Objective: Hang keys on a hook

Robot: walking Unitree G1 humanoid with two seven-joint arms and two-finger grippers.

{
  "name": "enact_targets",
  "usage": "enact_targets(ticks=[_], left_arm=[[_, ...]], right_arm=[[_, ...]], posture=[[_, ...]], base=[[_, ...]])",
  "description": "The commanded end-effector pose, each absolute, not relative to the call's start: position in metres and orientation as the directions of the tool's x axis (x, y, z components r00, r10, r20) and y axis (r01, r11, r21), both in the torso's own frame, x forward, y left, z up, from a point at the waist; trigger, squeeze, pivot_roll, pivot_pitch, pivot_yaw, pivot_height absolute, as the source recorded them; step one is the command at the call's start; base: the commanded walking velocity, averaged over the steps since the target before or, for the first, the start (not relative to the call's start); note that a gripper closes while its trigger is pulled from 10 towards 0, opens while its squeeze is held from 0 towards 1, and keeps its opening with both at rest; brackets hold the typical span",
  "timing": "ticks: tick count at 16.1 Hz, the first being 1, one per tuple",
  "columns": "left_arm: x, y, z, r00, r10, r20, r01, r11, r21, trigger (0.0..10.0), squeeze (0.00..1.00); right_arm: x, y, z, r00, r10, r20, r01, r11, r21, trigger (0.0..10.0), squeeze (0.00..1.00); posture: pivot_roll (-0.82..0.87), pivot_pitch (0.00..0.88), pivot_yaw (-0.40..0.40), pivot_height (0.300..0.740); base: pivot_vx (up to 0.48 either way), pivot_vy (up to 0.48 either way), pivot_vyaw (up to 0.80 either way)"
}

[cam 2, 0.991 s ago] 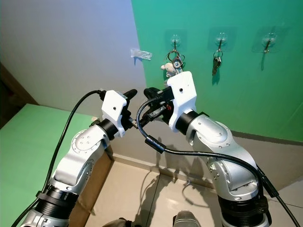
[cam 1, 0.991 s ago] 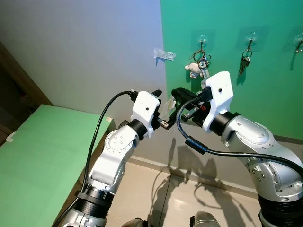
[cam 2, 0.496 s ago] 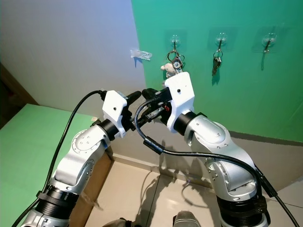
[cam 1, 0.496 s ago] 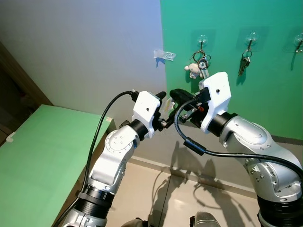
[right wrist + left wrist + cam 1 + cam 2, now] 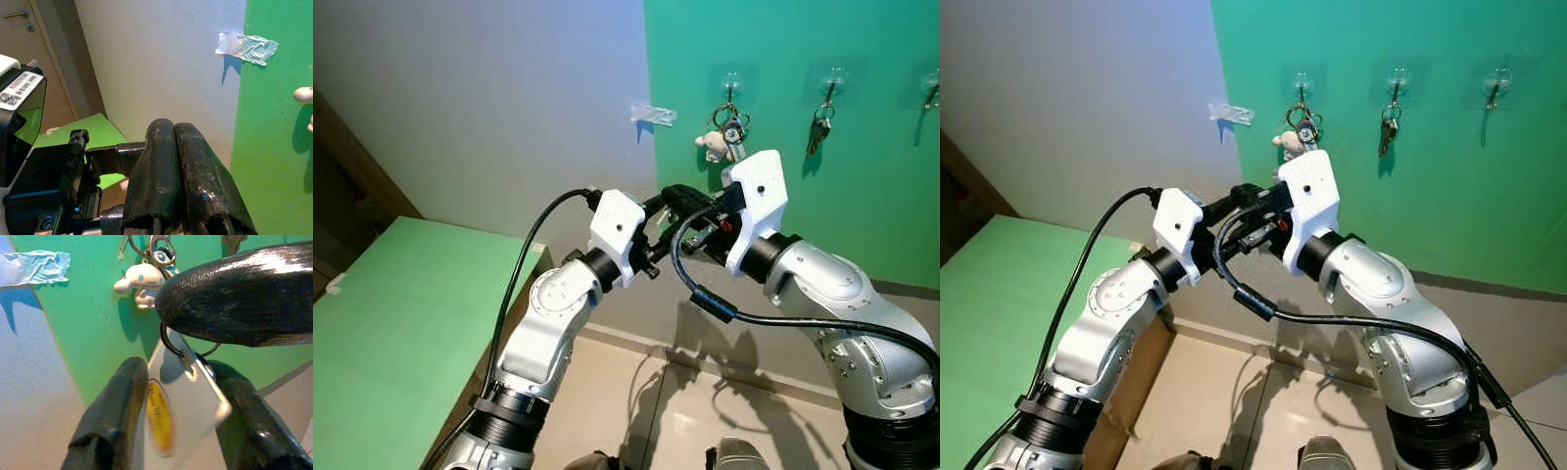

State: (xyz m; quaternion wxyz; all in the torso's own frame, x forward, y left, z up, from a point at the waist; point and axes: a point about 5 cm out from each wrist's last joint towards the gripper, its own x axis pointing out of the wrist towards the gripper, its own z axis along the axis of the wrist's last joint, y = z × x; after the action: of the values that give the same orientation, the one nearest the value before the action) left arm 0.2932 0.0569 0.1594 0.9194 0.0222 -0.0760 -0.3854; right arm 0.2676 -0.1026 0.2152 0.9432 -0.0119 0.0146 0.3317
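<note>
My left gripper (image 5: 182, 382) is open around a white key tag (image 5: 193, 404) with a yellow sticker; a metal key ring (image 5: 167, 341) hangs from the tag's upper end. My right gripper (image 5: 173, 131) has its fingers pressed together and lies across the ring's top, hiding it; whether it grips the ring cannot be made out. Both grippers meet in mid-air (image 5: 664, 204), below and left of the hooks. Three clear hooks sit on the green wall: the nearest hook (image 5: 731, 80) carries keys and a white plush toy (image 5: 712, 145), the middle hook (image 5: 831, 78) carries keys, the far hook (image 5: 932, 88) is at the edge.
A scrap of clear tape (image 5: 653, 113) sticks to the wall where grey paint meets green. A green-topped surface (image 5: 382, 323) lies low on the left, with a brown box side (image 5: 1141, 377) beneath it. Tiled floor (image 5: 685, 411) runs below the arms.
The left gripper has shifted slightly right, and the right gripper has shifted left, so the two now meet; a second ago there was a gap between them.
</note>
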Motion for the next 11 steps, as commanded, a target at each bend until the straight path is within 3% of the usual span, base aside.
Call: enact_targets(ticks=[1, 9, 10, 11], left_arm=[[0.293, 0.059, 0.159, 0.686, -0.718, 0.118, 0.710, 0.696, 0.105, 0.0, 0.00], [0.304, 0.074, 0.163, 0.734, -0.668, 0.126, 0.669, 0.742, 0.038, 0.0, 0.00], [0.304, 0.075, 0.164, 0.731, -0.670, 0.132, 0.672, 0.740, 0.033, 0.0, 0.00], [0.304, 0.075, 0.165, 0.729, -0.670, 0.139, 0.674, 0.738, 0.023, 0.0, 0.00]], right_arm=[[0.265, -0.097, 0.219, 0.763, 0.646, -0.024, -0.646, 0.763, -0.019, 0.0, 0.00], [0.267, -0.100, 0.220, 0.774, 0.632, -0.025, -0.632, 0.775, -0.008, 0.0, 0.00], [0.270, -0.102, 0.218, 0.788, 0.614, -0.042, -0.615, 0.789, -0.006, 1.7, 0.00], [0.274, -0.105, 0.215, 0.805, 0.589, -0.069, -0.591, 0.807, -0.007, 10.0, 0.00]], posture=[[-0.30, 0.048, 0.172, 0.720], [-0.30, 0.029, 0.170, 0.720], [-0.30, 0.029, 0.170, 0.720], [-0.30, 0.029, 0.170, 0.720]], base=[[0.000, 0.000, 0.00], [0.000, 0.000, 0.00], [0.000, 0.000, 0.00], [0.000, 0.000, 0.00]])
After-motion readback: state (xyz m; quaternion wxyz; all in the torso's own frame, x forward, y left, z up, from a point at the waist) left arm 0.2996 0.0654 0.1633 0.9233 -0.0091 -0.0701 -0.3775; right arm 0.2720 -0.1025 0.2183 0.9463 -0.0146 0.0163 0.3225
